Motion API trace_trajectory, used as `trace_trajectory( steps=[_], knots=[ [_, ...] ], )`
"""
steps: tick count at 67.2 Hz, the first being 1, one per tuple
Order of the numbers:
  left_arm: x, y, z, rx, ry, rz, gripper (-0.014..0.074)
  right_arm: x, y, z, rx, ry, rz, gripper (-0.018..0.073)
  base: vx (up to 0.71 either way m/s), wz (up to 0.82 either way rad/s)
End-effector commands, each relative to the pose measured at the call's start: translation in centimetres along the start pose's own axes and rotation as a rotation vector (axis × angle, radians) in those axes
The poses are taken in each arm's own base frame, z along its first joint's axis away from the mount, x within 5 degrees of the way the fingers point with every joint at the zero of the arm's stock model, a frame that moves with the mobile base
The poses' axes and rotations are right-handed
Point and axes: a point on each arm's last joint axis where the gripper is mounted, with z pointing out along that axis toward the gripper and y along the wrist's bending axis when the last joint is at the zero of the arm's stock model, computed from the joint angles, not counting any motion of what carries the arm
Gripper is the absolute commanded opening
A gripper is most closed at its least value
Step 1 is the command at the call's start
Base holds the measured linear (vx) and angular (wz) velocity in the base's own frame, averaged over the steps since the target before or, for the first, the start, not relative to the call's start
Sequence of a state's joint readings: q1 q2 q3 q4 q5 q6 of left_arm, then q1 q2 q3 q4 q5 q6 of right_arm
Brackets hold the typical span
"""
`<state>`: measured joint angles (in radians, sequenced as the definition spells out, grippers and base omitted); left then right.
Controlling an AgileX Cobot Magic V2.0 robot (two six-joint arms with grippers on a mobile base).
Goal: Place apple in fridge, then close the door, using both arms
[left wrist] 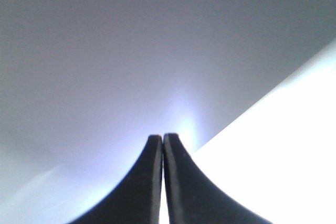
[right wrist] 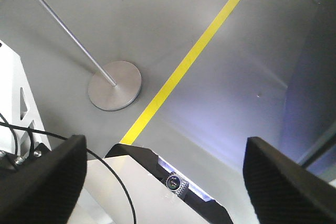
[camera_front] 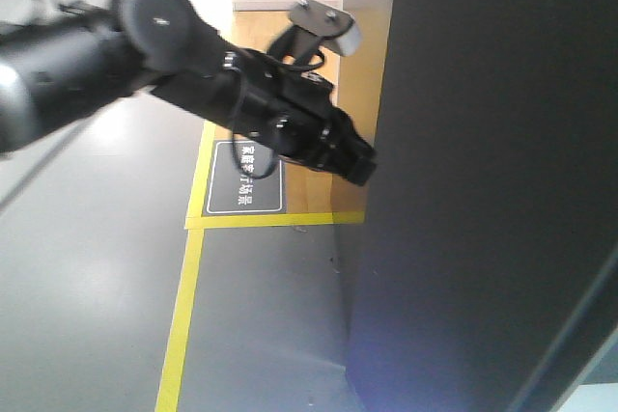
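My left arm (camera_front: pixel 97 55) fills the near side of the front view, stretched out to the right so that the left gripper (camera_front: pixel 355 163) meets the dark grey outer face of the door (camera_front: pixel 483 190) near its edge. I judge that placement is deliberate: pushing far from the hinge gives the most leverage. In the left wrist view the two fingers lie pressed flat together with nothing between them, making one blunt tip to push with instead of two prongs that could splay. That view shows plain grey panel close ahead and a bright white wedge at lower right; I cannot tell what the wedge is. My right gripper (right wrist: pixel 165 141) hangs with its fingers spread wide and empty, pointing down at the grey floor (right wrist: pixel 220 108), the yellow tape line (right wrist: pixel 184 66) and a round stand base (right wrist: pixel 114 85), well apart from the door, probably to stay clear of its swing. The apple appears in no view and neither gripper holds it; I take it to be inside the fridge, behind the door, so closing looks to be the step in hand.
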<state>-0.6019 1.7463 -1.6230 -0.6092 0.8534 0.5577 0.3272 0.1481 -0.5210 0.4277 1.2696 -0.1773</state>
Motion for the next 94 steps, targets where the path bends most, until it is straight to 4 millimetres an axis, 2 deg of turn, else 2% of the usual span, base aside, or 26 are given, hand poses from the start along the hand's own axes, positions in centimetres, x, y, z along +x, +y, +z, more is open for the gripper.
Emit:
trace_trajectory(
  steps=[1,13,30,46,57,68,77,84,94],
  knots=[
    [-1.0,-1.8,-5.0,-0.111,-0.151,0.032,-0.0006,-0.4,0.3,-0.3,-0.024,0.006,-0.005,0.0580,0.00,0.00],
    [2.1,-2.2,-8.3,-0.242,-0.142,0.024,-0.0006,-0.4,0.3,-0.3,-0.024,0.006,-0.005,0.0580,0.00,0.00],
    [6.7,-2.0,-11.2,-0.449,-0.079,-0.066,-0.0006,-0.4,0.3,-0.3,-0.024,0.006,-0.005,0.0580,0.00,0.00],
    [10.6,-2.3,-11.9,-0.488,-0.067,-0.112,-0.0006,-0.4,0.4,-0.3,-0.027,0.002,-0.004,0.0580,0.00,0.00],
    [12.9,-0.6,-12.6,-0.549,-0.087,-0.203,-0.0006,-0.4,0.4,-0.3,-0.030,0.000,-0.002,0.0580,0.00,0.00],
    [14.1,0.6,-13.7,-0.605,-0.092,-0.256,-0.0006,-0.6,0.3,-0.3,-0.023,-0.018,-0.002,0.0580,0.00,0.00],
    [14.1,0.8,-13.8,-0.614,-0.098,-0.228,-0.0006,-1.7,-0.2,-0.4,0.033,-0.138,0.025,0.0567,0.00,0.00],
    [14.0,0.8,-13.8,-0.614,-0.109,-0.226,-0.0006,-2.9,-1.4,-0.2,0.133,-0.199,0.084,0.0503,0.00,0.00],
    [14.1,0.8,-13.8,-0.614,-0.099,-0.229,-0.0006,-4.2,-3.0,1.1,0.240,-0.122,0.064,0.0342,0.00,0.00]
  ],
)
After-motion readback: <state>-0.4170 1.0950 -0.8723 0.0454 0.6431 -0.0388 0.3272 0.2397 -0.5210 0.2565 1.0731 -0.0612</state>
